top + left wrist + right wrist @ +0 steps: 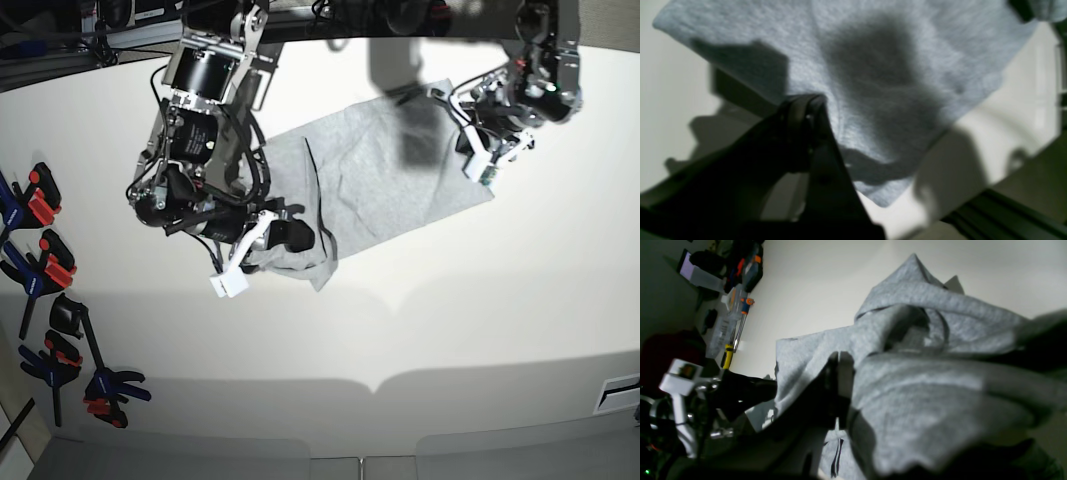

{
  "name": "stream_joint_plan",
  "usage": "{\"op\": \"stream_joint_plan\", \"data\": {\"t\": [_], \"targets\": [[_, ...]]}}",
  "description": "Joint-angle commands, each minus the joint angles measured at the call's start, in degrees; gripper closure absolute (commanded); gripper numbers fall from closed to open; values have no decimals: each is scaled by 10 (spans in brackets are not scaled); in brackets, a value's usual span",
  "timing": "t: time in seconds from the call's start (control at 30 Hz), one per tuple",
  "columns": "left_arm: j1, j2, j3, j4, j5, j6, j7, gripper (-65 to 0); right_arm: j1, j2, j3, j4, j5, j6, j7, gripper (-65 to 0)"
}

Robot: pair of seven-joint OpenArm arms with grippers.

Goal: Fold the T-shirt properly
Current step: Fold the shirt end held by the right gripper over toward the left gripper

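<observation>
Item: T-shirt (385, 180), grey heather knit, lay on the white surface (420, 330) between the two arms, mostly flat, plain side up.

Left of the base view: clamps (40, 270), blue, black and red, lay along the surface edge, well apart from the cloth.

Next: right tool (285, 235), closed on a bunched fold at the shirt's near-left edge; the wrist view showed cloth heaped over its jaws, a strip of black print underneath.

Middle: one long crease ran down the cloth; the rest lay smooth.

Right: left tool (480, 140), jaws closed, pinching the cloth, hung at the shirt's far-right corner.

Handling, by judgement: light, limp, no stiffness; it would sag and drag from any single hold, not slippery, not fragile. Best taken at corners or hem, pinching both layers, both tools together.
</observation>
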Motion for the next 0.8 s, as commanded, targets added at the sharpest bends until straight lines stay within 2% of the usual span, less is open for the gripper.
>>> {"op": "stream_joint_plan", "data": {"t": [0.0, 0.13, 0.23, 0.37, 0.5, 0.77], "targets": [[-5, -3, 11, 9, -3, 2, -16, -363, 16, -7, -2, 11, 24, 10, 11, 0], [-6, -3, 44, 9, 14, 29, -40, -363, 16, -20, -17, 12, 34, 10, 11, 0], [-6, -3, 47, 9, 28, 36, -46, -363, 16, -23, -43, 12, 32, 10, 11, 0], [-6, -3, 47, 9, 52, 38, -46, -363, 16, -31, -85, 12, 32, 10, 11, 0], [-6, -3, 47, 9, 52, 38, -53, -363, 16, -63, -113, 12, 29, 10, 11, 0], [-6, -3, 47, 8, 52, 45, -63, -363, 14, -63, -183, 12, 13, 10, 11, 0]]}}
